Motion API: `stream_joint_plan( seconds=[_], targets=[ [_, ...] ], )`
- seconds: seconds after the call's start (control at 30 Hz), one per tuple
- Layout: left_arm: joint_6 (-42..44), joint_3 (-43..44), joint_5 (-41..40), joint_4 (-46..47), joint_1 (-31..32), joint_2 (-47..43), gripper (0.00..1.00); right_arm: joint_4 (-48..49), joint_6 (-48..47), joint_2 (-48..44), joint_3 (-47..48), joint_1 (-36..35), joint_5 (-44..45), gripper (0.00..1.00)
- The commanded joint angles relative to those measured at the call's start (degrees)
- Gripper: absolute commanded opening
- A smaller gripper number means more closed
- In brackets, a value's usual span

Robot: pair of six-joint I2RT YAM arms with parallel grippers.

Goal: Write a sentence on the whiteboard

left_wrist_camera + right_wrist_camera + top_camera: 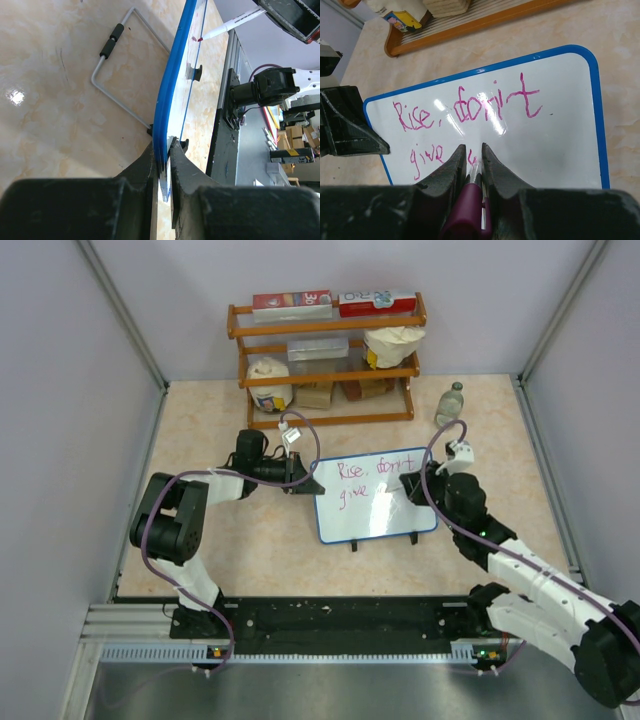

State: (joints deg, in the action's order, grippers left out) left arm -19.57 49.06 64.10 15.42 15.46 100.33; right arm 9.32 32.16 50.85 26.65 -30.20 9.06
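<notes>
The whiteboard [400, 512], white with a blue frame, stands tilted on the table's middle. My left gripper [312, 483] is shut on its left edge; in the left wrist view the blue frame [172, 75] runs up from between the fingertips of the left gripper [166, 145]. My right gripper [472, 147] is shut on a magenta-capped marker [470, 205] pointed at the board [555, 150]. The sentence [465, 107] in pink reads "Rise, don't" with "give" and a partial stroke below. The marker [235, 22] tip sits at the board face.
A wooden rack [325, 350] with boxes and bags stands at the back, with a bottle [451, 403] to its right. A wire stand [115, 75] props the board from behind. Grey walls close in both sides.
</notes>
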Motion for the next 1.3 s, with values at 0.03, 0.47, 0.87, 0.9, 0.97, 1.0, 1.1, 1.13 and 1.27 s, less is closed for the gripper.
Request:
stream_joint_plan(
  seconds=[0.03,0.47,0.87,0.9,0.97,1.0,1.1,1.13,1.27],
  targets=[
    [4.19,-2.04,-6.00,-1.71,0.62,0.48,0.00,0.87,-0.35,-1.89,1.55,0.66,0.43,0.00],
    [4.28,-2.12,-6.00,-1.71,0.62,0.21,0.00,2.89,-1.40,0.56,5.07,0.75,2.54,0.00],
    [4.28,-2.04,-6.09,-1.71,0.62,0.30,0.00,2.89,-2.19,2.15,3.58,0.75,3.33,0.00],
    [4.28,-2.12,-6.00,-1.80,0.62,0.30,0.00,2.81,-2.37,2.15,3.49,0.84,3.33,0.00],
    [4.28,-2.12,-6.00,-1.80,0.62,0.30,0.00,2.54,-2.46,2.24,3.14,0.75,3.16,0.00],
    [4.28,-2.12,-6.00,-1.80,0.62,0.30,0.00,2.46,-2.46,2.24,2.97,0.75,3.16,0.00],
    [4.28,-2.04,-6.09,-1.80,0.62,0.21,0.00,1.93,-2.63,1.97,2.26,0.84,2.54,0.00],
    [4.28,-2.04,-6.17,-1.71,0.62,0.30,0.00,1.84,-2.54,1.80,1.91,0.84,2.45,0.00],
    [4.37,-2.12,-6.09,-1.80,0.62,0.30,0.00,0.88,-2.63,1.18,1.03,0.75,2.10,0.00]
  ],
)
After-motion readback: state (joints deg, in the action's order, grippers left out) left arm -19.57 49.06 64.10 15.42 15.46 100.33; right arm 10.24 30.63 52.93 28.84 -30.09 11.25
